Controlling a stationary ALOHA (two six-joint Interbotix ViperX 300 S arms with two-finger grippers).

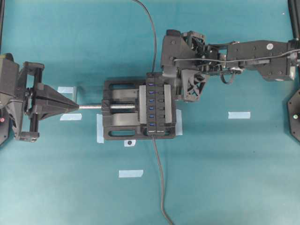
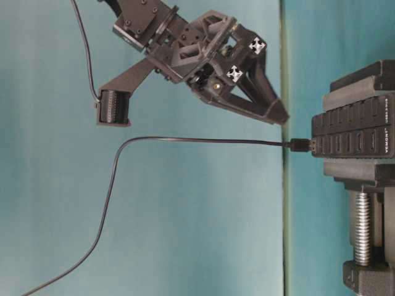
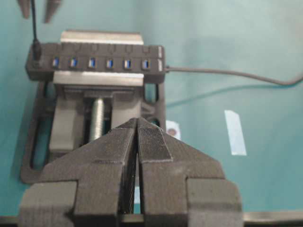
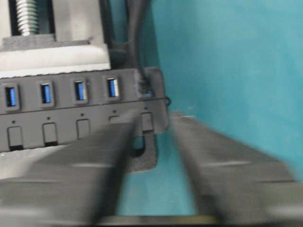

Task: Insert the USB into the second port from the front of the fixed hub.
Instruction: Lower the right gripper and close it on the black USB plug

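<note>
USB (image 2: 301, 145) sits plugged into hub's (image 1: 157, 104) top-end port, center frame. Right hand (image 2: 281, 114) just beside it, fingers apart, holding nothing. Left hand (image 1: 75, 107) pinched together, far left, bare table (image 1: 225, 178) around.

Matte black arms, ribbed wedge fingers (image 3: 154, 142)

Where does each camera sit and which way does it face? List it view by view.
Overhead: above the table, looking straight down on the fixed hub in the vise; left gripper and right gripper show.
Table-level: low, side-on, turned sideways; the USB in the hub, right fingers spread.
Left wrist: behind its shut fingers, facing the hub's ports.
Right wrist: behind its open fingers, close on the hub's end.
Shared: all four show the hub.
</note>
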